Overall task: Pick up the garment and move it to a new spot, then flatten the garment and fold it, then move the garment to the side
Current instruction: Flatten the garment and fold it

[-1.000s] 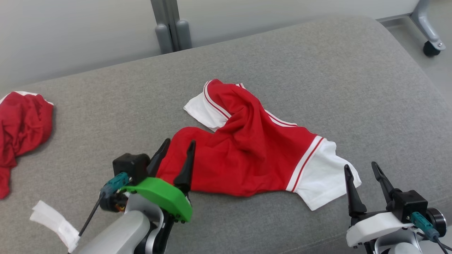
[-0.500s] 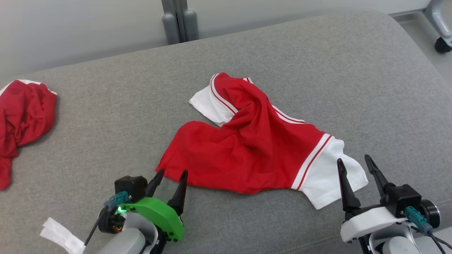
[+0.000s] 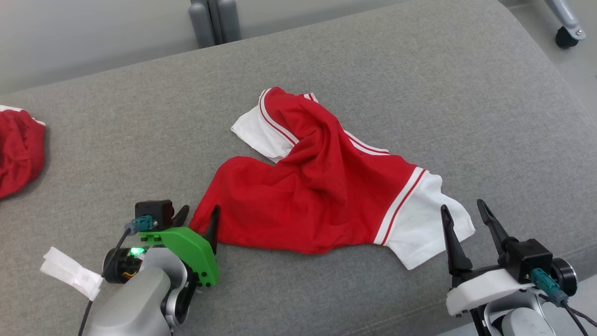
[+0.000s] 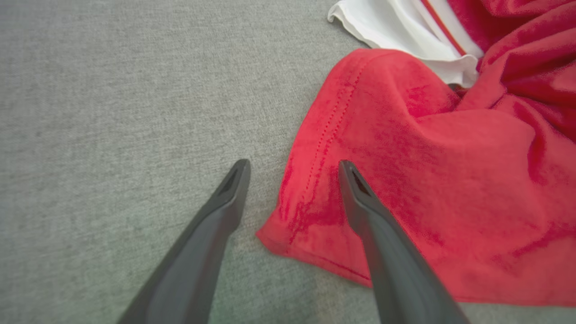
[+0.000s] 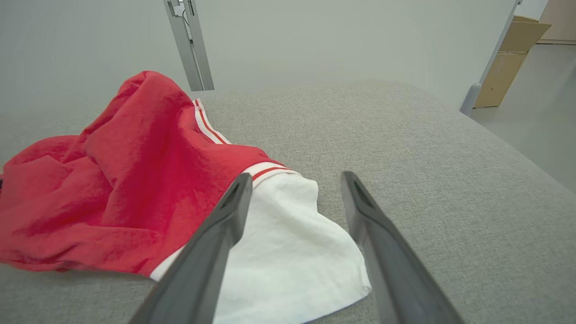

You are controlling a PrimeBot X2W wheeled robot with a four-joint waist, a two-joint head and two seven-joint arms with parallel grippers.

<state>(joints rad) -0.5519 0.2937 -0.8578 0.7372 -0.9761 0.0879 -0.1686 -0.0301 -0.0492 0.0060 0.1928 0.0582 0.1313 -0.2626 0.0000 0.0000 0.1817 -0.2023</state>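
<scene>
The garment is a red shirt with white, red-striped sleeves, lying crumpled in the middle of the grey cushion. My left gripper is open at the garment's near left corner; in the left wrist view that red hem corner lies between the two fingers. My right gripper is open just before the white sleeve, and the right wrist view shows this sleeve between and beyond the fingertips, apart from them.
Another red cloth lies at the cushion's far left edge. A white tag hangs by my left forearm. Behind the cushion stand a grey post and, at right, a wheeled frame leg. A cardboard box stands on the floor.
My left gripper has drawn back from over the red cloth to its near left corner. The right gripper stays at the white sleeve. The camera has shifted.
</scene>
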